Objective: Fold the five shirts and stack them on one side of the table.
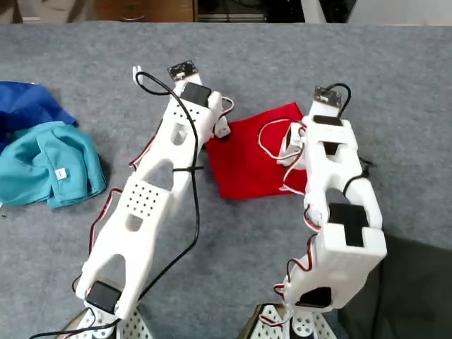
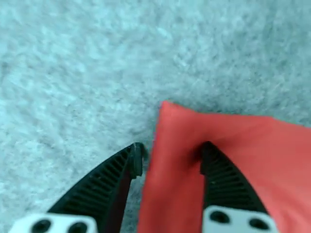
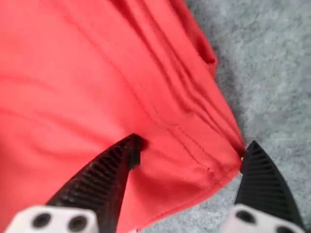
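Note:
A folded red shirt (image 1: 251,157) lies on the grey table between my two arms. My left gripper (image 1: 219,127) is at the shirt's left corner; in the left wrist view it (image 2: 170,158) stands open, one finger on the red shirt (image 2: 223,145) and the other on the cloth-covered table beside its edge. My right gripper (image 3: 187,153) is open over the shirt's right edge (image 3: 160,97), one finger pressing the fabric, the other at the hem by the table. A teal shirt (image 1: 48,164) and a blue shirt (image 1: 25,104) lie crumpled at the far left.
The grey felt table (image 1: 282,63) stretches bare beyond the red shirt. A dark patch (image 1: 417,282) lies at the front right corner. Cables (image 1: 183,134) trail along both arms.

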Robot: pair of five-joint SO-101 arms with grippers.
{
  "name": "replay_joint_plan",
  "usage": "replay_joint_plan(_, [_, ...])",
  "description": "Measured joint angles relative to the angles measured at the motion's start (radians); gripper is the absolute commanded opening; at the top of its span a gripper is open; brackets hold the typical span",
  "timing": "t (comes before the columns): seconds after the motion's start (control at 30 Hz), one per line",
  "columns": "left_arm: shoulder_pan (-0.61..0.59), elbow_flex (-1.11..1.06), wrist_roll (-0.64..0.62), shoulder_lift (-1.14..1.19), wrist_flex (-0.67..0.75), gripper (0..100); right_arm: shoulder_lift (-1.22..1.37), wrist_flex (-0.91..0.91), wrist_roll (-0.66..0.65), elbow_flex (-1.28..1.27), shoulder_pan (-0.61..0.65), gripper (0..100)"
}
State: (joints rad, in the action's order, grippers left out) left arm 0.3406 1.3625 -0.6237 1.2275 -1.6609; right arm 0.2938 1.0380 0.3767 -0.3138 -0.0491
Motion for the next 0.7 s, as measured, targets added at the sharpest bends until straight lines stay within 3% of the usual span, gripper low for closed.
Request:
replay_joint_plan(0.17, [0.011, 0.009, -0.002, 0.009, 0.026, 9, 0.044, 0.054, 0.0, 0.061, 0.0, 31.0])
replay_joint_plan(0.37, [0.015, 0.015, -0.002, 0.009, 0.029, 4, 0.046, 0.063, 0.0, 0.069, -0.012, 5.6])
replay_joint_plan(0.7, [0.018, 0.015, -0.002, 0.009, 0.032, 3, 0.046, 0.068, -0.012, 0.08, -0.031, 0.4])
